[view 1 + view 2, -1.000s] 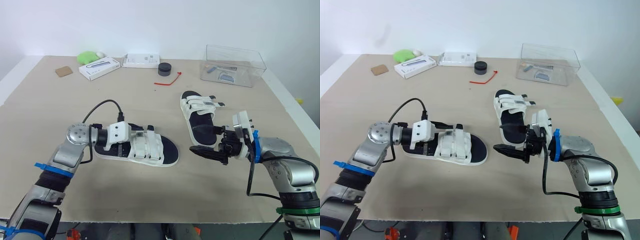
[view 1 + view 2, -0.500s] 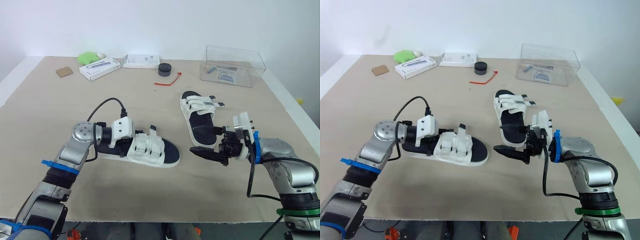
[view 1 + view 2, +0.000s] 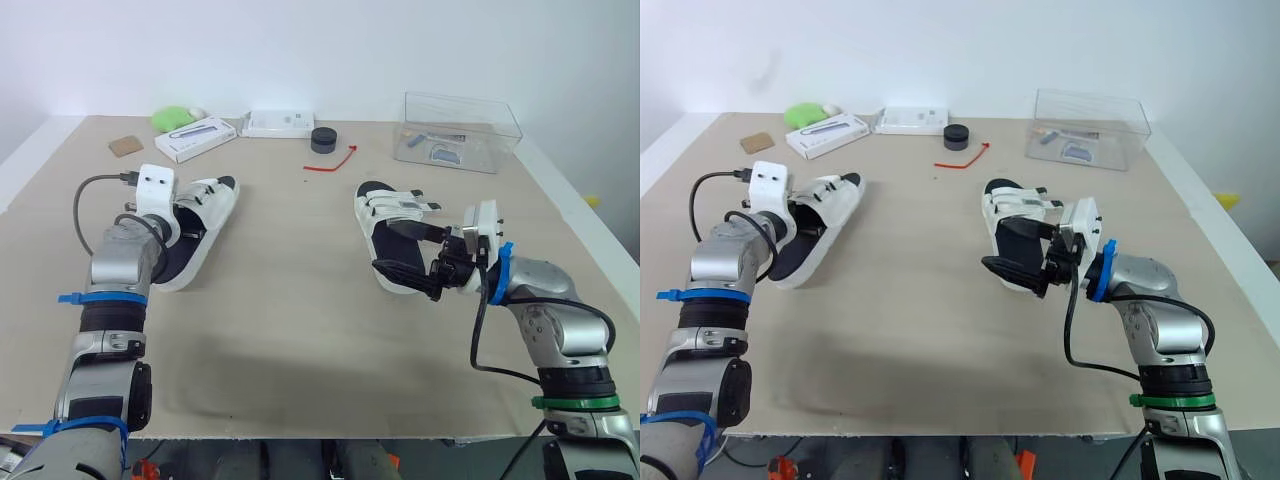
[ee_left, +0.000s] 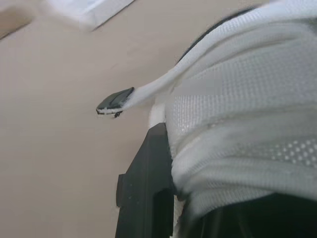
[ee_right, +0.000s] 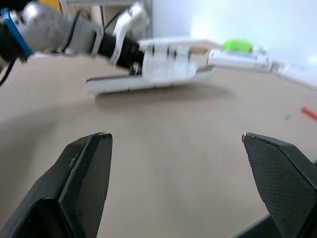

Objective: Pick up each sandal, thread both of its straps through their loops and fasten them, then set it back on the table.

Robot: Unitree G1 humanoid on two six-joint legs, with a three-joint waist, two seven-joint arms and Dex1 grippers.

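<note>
Holding: left gripper (image 3: 172,222) clamps white sandal (image 3: 200,215) clear of the surface (image 3: 300,300).
Right gripper (image 3: 400,250): spread wide over the other sandal (image 3: 385,210).

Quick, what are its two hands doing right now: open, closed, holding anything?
Left hand: closed, holding a white sandal.
Right hand: open, holding nothing, next to the other sandal.
</note>
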